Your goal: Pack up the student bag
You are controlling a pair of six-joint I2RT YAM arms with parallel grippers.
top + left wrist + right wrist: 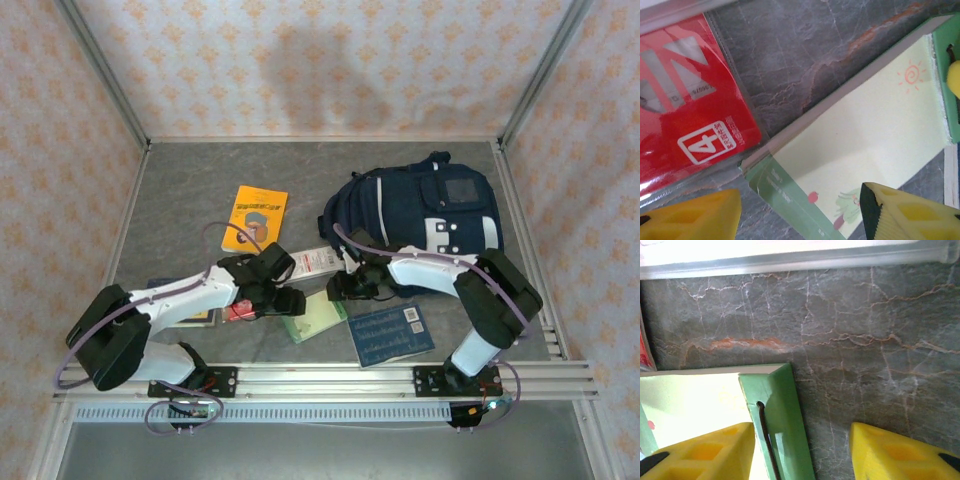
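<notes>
Left gripper (800, 220): jaws spread over green notebook (865, 150), beside red pack (695, 120) marked "4". Right gripper (802, 455): jaws spread at the green notebook's edge. Student bag (420, 205) lies behind on table (180, 190), far right; contents indiscernible.

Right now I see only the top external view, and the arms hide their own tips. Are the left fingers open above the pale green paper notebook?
Observer: Yes. In the left wrist view the left fingers stand apart, with a corner of the pale green paper notebook between them.
Operator: And the right side?
Observer: The right fingers are apart too; one is over the notebook's green edge, the other over bare grey marbled table.
Operator: Any strap on it?
Observer: A dark elastic cord runs along that green edge.
</notes>
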